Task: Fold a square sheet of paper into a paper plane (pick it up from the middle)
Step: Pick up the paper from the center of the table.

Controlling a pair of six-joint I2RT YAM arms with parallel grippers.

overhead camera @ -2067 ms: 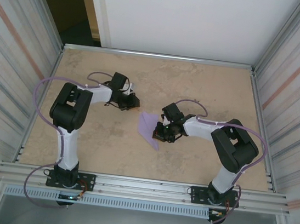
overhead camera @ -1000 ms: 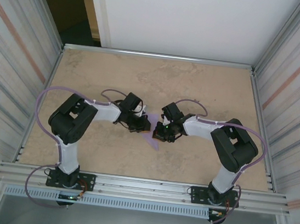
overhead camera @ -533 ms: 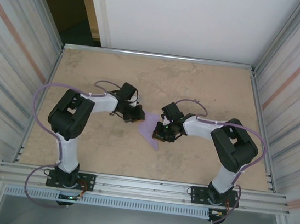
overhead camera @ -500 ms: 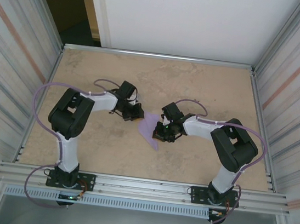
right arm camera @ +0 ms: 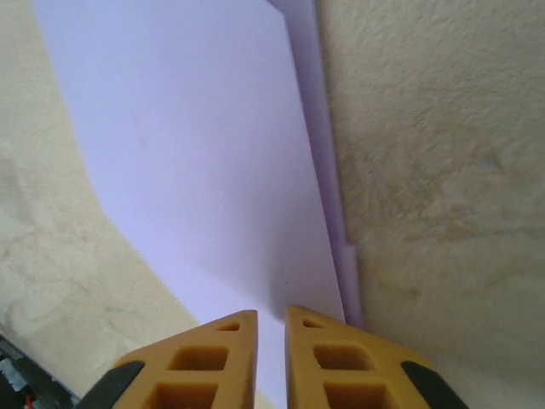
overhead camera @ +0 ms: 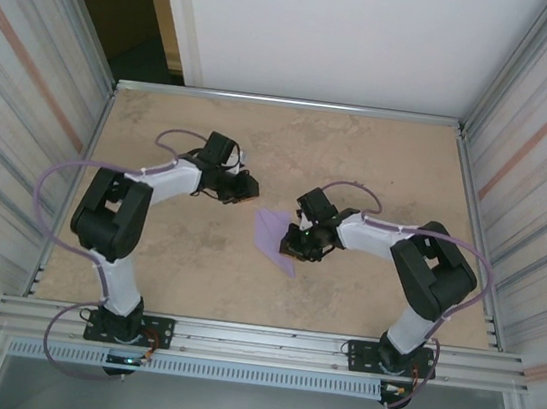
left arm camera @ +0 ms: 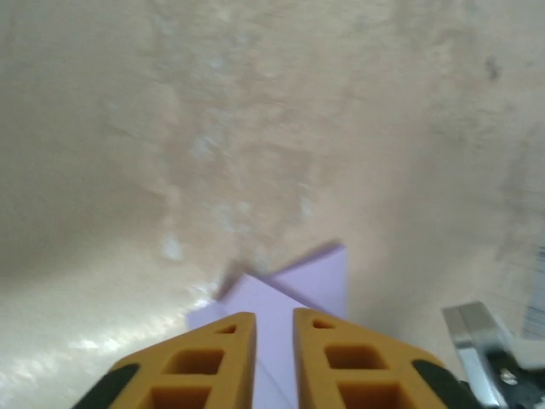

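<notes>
Folded lavender paper (overhead camera: 270, 230), right end effector (right arm camera: 271, 316) over it, seemingly ajar

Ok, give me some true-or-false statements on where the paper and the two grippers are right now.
1. The paper lies on the table. True.
2. The left gripper holds the paper in the air. False: it is beside the paper's far left corner, with nothing gripped.
3. The right gripper is over the paper. True.
4. The paper is green. False: it is lavender.
5. The paper lies against the far wall. False: it is near the middle of the table.
</notes>
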